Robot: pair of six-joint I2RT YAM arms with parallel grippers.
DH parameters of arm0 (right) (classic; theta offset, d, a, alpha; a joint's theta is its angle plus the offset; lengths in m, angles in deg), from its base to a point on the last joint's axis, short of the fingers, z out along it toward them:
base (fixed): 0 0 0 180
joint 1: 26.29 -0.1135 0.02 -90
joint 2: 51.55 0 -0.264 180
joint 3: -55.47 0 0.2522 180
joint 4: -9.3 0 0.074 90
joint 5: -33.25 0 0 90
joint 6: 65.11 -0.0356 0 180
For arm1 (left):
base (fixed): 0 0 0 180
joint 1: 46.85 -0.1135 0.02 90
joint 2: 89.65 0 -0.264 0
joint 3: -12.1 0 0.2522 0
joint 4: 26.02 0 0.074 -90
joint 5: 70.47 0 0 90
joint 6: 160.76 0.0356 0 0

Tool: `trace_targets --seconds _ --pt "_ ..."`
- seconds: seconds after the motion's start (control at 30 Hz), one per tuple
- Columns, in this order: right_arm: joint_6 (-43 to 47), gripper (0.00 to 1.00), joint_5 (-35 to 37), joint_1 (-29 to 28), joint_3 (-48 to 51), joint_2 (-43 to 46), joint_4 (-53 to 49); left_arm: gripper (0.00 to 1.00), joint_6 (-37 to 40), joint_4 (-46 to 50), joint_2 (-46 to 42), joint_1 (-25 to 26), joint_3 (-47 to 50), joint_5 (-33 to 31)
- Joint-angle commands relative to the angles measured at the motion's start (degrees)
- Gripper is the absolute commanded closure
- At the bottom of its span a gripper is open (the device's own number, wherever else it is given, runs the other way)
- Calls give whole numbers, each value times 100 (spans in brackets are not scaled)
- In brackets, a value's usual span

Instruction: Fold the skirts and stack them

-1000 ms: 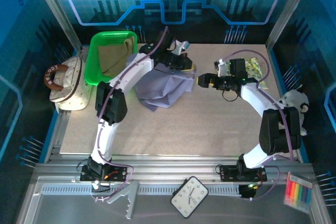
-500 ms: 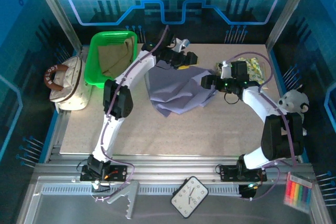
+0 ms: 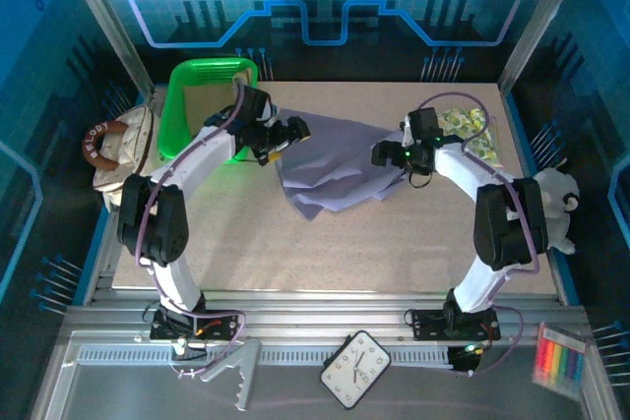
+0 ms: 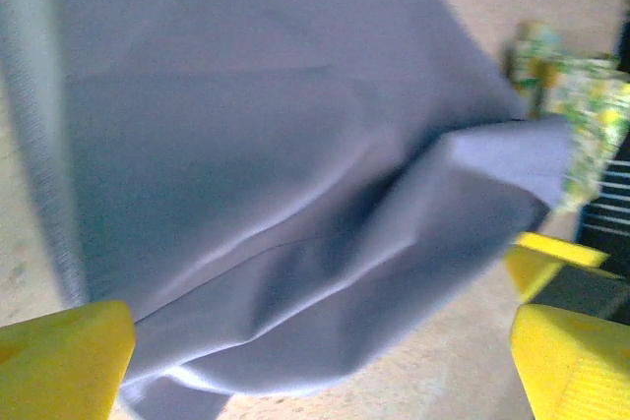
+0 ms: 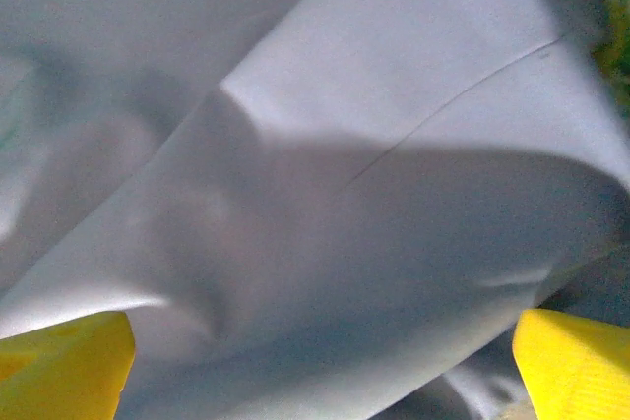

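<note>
The lavender-grey skirt lies loosely spread and creased mid-table. My left gripper hovers at its left edge, open and holding nothing; in the left wrist view its yellow fingertips stand wide apart over the lavender skirt. My right gripper is open over the skirt's right part, and the lavender cloth lies below its spread fingertips. The yellow-green leafy skirt lies at the back right, also seen as the leafy skirt. The khaki skirt sits in the green basket.
A cream handbag with a brown handle stands left of the basket, off the table's edge. A white plush toy sits at the right edge. Bare tabletop stretches in front of the lavender skirt.
My left gripper has opened, let go of the lavender skirt and drawn back to the left. The skirt has dropped and spread out to the right. My right gripper stayed open and shifted slightly.
</note>
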Motion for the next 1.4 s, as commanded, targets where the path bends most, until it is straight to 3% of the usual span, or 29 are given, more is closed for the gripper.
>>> trace_targets --seconds 0.0,0.17,0.27,0.33,0.37,0.43,0.5,0.53,0.63,0.77,1.0,1.1,1.27,1.3,1.37 --pt "-584 0 1104 -85 -279 -152 -672 1 -615 7 32 47 566 -534" --pt "-728 0 719 -75 -63 -172 -385 8 -687 -190 537 74 632 -260" --pt "-798 0 482 -87 -55 -313 -269 23 -643 -403 886 99 363 170" --pt "-838 6 294 -88 -42 -416 -128 39 -585 -403 1009 147 143 246" --pt "-830 13 220 -88 -50 -453 -79 47 -543 -377 1021 169 72 234" --pt "-819 44 182 -82 -15 -462 9 72 -434 -304 959 188 20 147" --pt "-715 63 195 -83 90 -328 95 97 -360 -171 752 164 108 -14" --pt "-641 72 214 -86 163 -215 114 100 -345 -124 569 145 218 -60" --pt "-378 83 313 -82 402 287 50 100 -295 -144 -135 83 550 19" --pt "-91 85 149 -69 575 714 -102 96 -19 78 -582 65 389 -60" --pt "-169 78 35 -68 -38 97 -400 100 215 880 839 24 -1107 -35" --pt "-235 72 -41 -75 -294 -165 -497 99 137 867 938 32 -1096 -22" --pt "-177 54 -374 -128 -114 3 -121 88 52 858 617 -29 -491 -134" --pt "-163 50 -383 -136 -61 72 -77 80 30 905 520 -37 -335 -99" --pt "-120 41 -385 -141 -4 184 -45 54 48 937 217 -41 50 -206"
